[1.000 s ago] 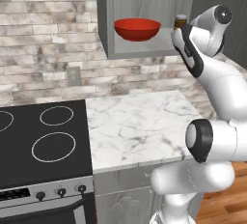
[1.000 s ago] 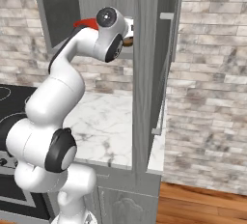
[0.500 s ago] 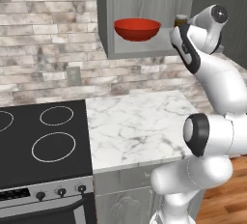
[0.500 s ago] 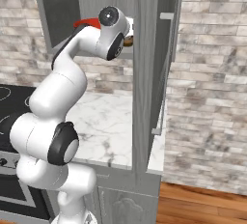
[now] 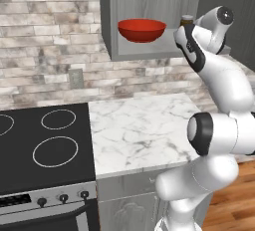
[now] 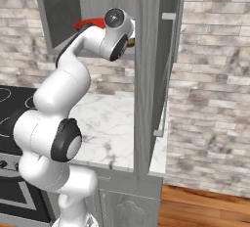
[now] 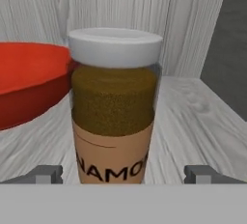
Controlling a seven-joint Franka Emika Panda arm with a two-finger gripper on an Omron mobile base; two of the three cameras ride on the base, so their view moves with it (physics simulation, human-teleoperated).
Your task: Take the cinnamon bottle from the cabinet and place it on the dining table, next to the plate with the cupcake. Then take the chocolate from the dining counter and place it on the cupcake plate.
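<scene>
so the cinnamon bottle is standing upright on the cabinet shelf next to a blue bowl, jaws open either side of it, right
Not quite: the bowl is red, not blue, as the hand view shows. The rest holds: the cinnamon bottle stands upright on the cabinet shelf beside it, jaws open on either side.

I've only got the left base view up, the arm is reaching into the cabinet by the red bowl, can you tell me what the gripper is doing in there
Observer: In the hand view the gripper is open, one fingertip on each side of the cinnamon bottle, not closed on it.
Operator: Is the bottle standing up?
Observer: Yes, upright on the cabinet shelf, white lid on top and part of the label readable low on its front.
Operator: How close is the bowl to it?
Observer: The red bowl sits right beside the bottle in the hand view; I cannot tell whether they touch.
Operator: Anything on the other side?
Observer: The right base view shows the open cabinet door standing edge-on beside the arm.
</scene>
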